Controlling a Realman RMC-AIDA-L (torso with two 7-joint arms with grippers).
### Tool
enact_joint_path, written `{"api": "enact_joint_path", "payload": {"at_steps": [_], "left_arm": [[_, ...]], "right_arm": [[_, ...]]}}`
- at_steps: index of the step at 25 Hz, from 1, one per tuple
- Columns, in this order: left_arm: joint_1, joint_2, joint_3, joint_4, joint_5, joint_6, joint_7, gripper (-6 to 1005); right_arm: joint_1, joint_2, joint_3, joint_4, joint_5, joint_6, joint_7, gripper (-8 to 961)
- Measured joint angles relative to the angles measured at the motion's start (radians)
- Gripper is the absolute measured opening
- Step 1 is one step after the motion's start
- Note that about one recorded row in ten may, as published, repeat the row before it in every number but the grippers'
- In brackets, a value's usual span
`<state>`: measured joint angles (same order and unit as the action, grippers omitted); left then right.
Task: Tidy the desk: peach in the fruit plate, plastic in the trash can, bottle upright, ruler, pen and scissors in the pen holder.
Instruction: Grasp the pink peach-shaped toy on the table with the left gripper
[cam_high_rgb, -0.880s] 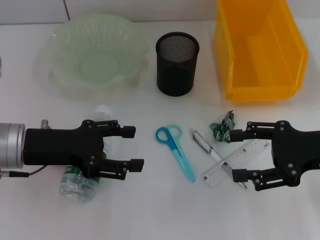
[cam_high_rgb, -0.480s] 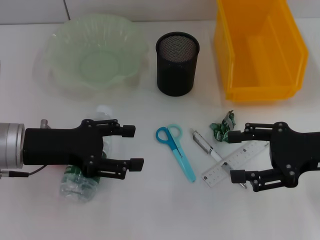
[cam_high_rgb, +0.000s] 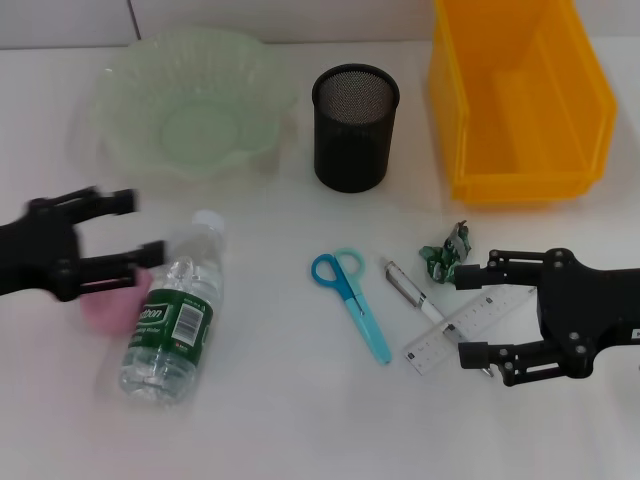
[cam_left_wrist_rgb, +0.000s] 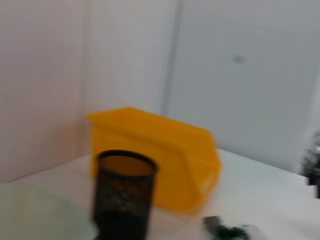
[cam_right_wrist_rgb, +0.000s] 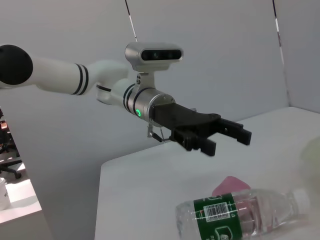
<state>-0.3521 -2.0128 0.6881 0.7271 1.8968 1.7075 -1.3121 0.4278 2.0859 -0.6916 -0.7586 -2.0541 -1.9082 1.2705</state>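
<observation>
The peach (cam_high_rgb: 108, 310) is largely masked by the bottle (cam_high_rgb: 178, 315) and the motion-blurred left hand (cam_high_rgb: 135, 228). The yellow bin (cam_high_rgb: 520, 95) is cut off at the top edge. The pen (cam_high_rgb: 420, 305) tip pokes out from under the right hand (cam_high_rgb: 477, 312).

The worktop (cam_high_rgb: 300, 420) is a plain white, flat surface. A pale wall (cam_high_rgb: 330, 18) rises along its far edge, with a dark vertical seam (cam_high_rgb: 131, 18) toward the left. In the right wrist view, the wall shows thin dark seams, and the worktop ends in a straight edge (cam_right_wrist_rgb: 101, 200).
</observation>
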Motion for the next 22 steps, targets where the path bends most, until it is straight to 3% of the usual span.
{"api": "enact_joint_path", "payload": {"at_steps": [3, 5, 6, 8, 13, 15, 22], "left_arm": [[0.046, 0.038, -0.076, -0.062, 0.001, -0.019, 0.007, 814], [0.046, 0.038, -0.076, -0.062, 0.001, -0.019, 0.007, 804], [0.081, 0.042, -0.095, -0.082, 0.001, -0.045, 0.022, 798], [0.098, 0.033, -0.083, -0.086, 0.006, -0.116, 0.028, 788], [0.097, 0.030, -0.079, -0.088, 0.015, -0.138, 0.028, 762], [0.074, 0.016, -0.077, -0.090, 0.087, -0.203, 0.028, 752], [0.069, -0.003, -0.072, -0.083, 0.115, -0.264, 0.060, 716]], "right_arm": [[-0.004, 0.000, 0.005, 0.004, 0.000, 0.000, -0.001, 837], [-0.004, 0.000, 0.008, 0.010, 0.000, 0.002, -0.002, 837], [-0.004, 0.000, 0.008, 0.015, 0.000, 0.005, -0.002, 837], [-0.002, 0.000, 0.006, 0.020, 0.000, 0.010, -0.002, 837], [-0.003, 0.000, 0.008, 0.021, 0.000, 0.013, -0.002, 837], [-0.005, 0.000, 0.010, 0.022, 0.000, 0.013, -0.002, 837], [-0.010, 0.000, 0.011, 0.023, 0.001, 0.012, -0.002, 838]]}}
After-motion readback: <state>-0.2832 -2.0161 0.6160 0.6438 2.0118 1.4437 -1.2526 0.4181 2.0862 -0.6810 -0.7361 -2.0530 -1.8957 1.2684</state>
